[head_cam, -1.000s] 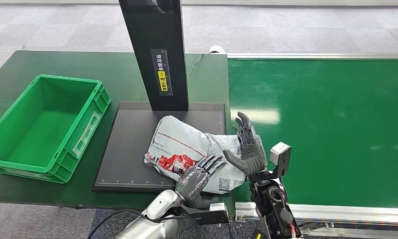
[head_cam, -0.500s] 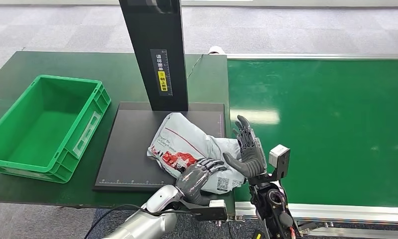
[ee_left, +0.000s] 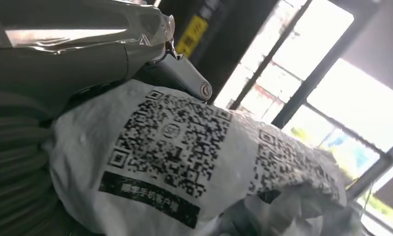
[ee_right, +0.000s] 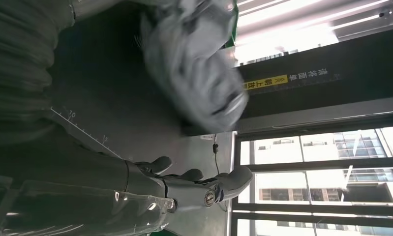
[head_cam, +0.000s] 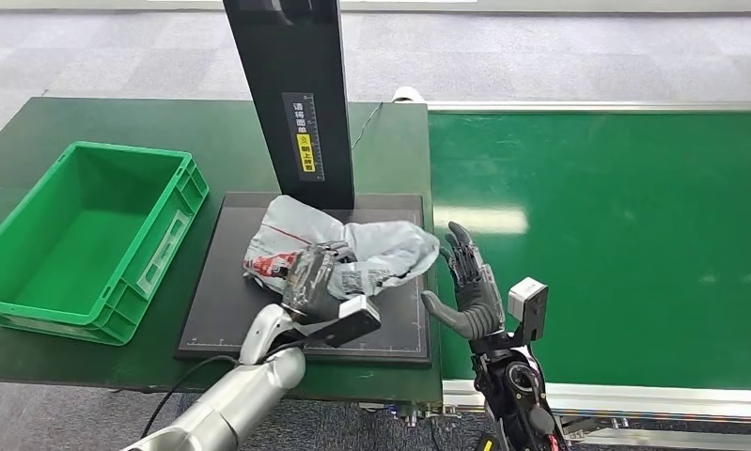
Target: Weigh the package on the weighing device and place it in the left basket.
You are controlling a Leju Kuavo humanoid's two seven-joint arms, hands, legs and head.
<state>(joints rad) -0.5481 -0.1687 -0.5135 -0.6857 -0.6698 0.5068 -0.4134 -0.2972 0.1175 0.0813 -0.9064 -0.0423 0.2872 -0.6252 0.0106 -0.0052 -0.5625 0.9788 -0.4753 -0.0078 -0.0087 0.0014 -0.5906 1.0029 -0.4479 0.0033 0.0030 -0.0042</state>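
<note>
package (head_cam: 352, 246) held above black scale plate (head_cam: 230, 301), green table (head_cam: 89, 117), seemingly grey carpet (head_cam: 99, 47)

The package (head_cam: 352, 249) is a grey-white mailer printed with red and dark patches, and up close it carries black QR codes and a black strip of white lettering on its pale skin. It is held above a matt black weighing device (head_cam: 249, 301) with faint white scale marks along its edge and a black post (head_cam: 291, 94) bearing a yellow and white label. Left of it is a bright green basket (head_cam: 33, 310) on a dark green counter (head_cam: 117, 117); the conveyor belt (head_cam: 616, 235) is a brighter green edged in silver, the left hand (head_cam: 313, 280) and right hand (head_cam: 473, 287) are dark grey, and the floor (head_cam: 559, 56) is grey.
</note>
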